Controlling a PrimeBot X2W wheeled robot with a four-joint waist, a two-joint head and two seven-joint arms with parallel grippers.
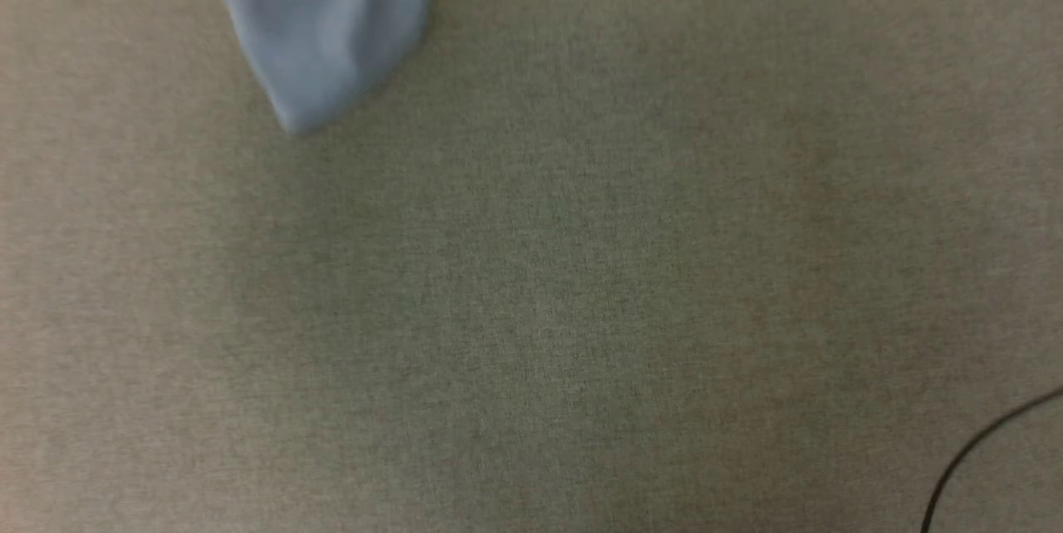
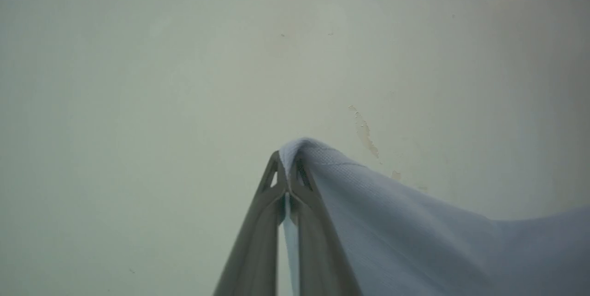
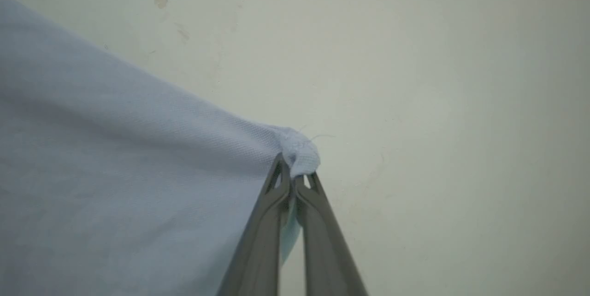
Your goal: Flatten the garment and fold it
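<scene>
The garment (image 1: 324, 26) is light blue knit cloth; in the head view a drooping part of it hangs in from the top edge, blurred. My left gripper (image 2: 288, 164) is shut on a corner of the garment (image 2: 415, 231), and the cloth stretches away to the right of the fingers. My right gripper (image 3: 292, 171) is shut on another corner of the garment (image 3: 115, 171), with the cloth spreading out to the left. Both corners bunch a little over the fingertips, and a pale wall lies behind them.
A beige-grey woven surface (image 1: 531, 309) fills the space below the hanging cloth. A thin dark cable (image 1: 980, 450) curves in at the lower right corner. The pale wall (image 2: 184, 79) has a few chipped paint marks.
</scene>
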